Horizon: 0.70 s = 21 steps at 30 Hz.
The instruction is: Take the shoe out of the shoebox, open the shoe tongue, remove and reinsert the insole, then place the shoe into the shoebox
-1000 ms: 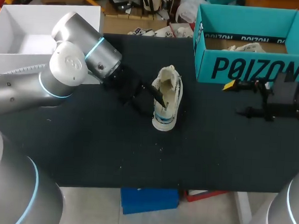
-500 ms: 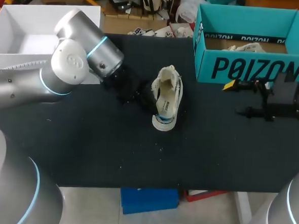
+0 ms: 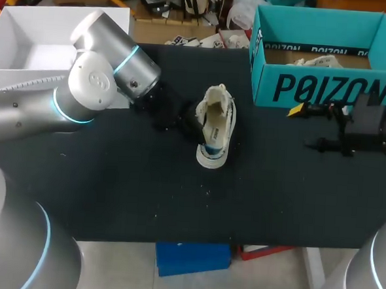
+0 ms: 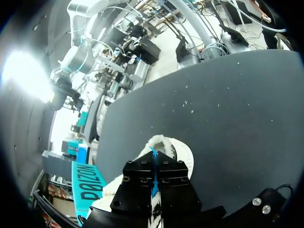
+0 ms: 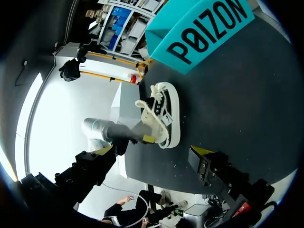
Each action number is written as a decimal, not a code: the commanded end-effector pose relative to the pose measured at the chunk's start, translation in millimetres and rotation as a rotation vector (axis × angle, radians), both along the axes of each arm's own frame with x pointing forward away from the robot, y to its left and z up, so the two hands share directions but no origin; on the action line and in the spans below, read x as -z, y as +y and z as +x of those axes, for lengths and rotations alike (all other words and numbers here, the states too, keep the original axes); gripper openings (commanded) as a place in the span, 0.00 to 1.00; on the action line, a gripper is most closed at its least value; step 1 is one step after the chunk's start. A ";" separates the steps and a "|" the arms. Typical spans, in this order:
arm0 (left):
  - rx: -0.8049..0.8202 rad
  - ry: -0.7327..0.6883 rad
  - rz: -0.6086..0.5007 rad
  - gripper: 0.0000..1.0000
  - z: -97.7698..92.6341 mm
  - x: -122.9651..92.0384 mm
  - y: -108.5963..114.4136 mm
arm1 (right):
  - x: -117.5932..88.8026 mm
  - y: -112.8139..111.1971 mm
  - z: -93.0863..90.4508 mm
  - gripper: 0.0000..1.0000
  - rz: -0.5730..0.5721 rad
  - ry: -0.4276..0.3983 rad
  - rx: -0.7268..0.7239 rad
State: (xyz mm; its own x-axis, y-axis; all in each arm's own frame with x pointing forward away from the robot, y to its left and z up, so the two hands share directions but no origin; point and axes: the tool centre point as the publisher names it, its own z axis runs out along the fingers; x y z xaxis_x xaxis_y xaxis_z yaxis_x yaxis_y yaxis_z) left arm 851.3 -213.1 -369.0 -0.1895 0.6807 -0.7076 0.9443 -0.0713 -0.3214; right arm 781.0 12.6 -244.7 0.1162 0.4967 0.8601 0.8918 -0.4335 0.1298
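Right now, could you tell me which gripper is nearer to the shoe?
Left. The left gripper is right against the shoe, at its opening. The right gripper is open in front of the teal shoebox, well clear of the shoe.

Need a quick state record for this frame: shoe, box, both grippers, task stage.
shoe: white sneaker, out of the box, on the black table, opening facing up
shoebox: teal, open, at the table's far right, something pale inside
left gripper: at the shoe's opening, from the shoe's left; grip hidden
right gripper: fingers open, empty, in front of the shoebox, apart from the shoe
insole: cannot tell
stage: shoe taken out, not yet returned to the shoebox
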 end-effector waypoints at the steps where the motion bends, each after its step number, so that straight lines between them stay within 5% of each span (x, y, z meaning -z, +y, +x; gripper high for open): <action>1: -0.013 -0.008 0.005 0.00 1.9 4.0 -6.4 | -0.5 0.4 0.5 1.00 -0.001 0.002 0.000; 10: -0.004 0.011 0.042 0.01 1.6 7.3 -11.1 | -0.5 0.4 0.5 1.00 -0.001 0.002 0.000; 11: 0.008 0.024 0.058 0.07 -0.8 9.1 -11.4 | -0.5 0.4 0.5 1.00 -0.001 0.002 0.000; 13: 0.030 0.042 0.065 0.38 -5.0 11.0 -12.0 | -0.5 0.4 0.5 1.00 -0.001 0.002 0.000; 15: 0.038 0.036 0.065 1.00 -8.8 6.5 -12.2 | -0.5 0.4 0.5 1.00 -0.001 0.002 0.000; 21: 0.072 -0.013 0.068 1.00 -15.1 -25.7 -5.6 | -0.5 0.4 0.5 1.00 -0.001 0.002 0.000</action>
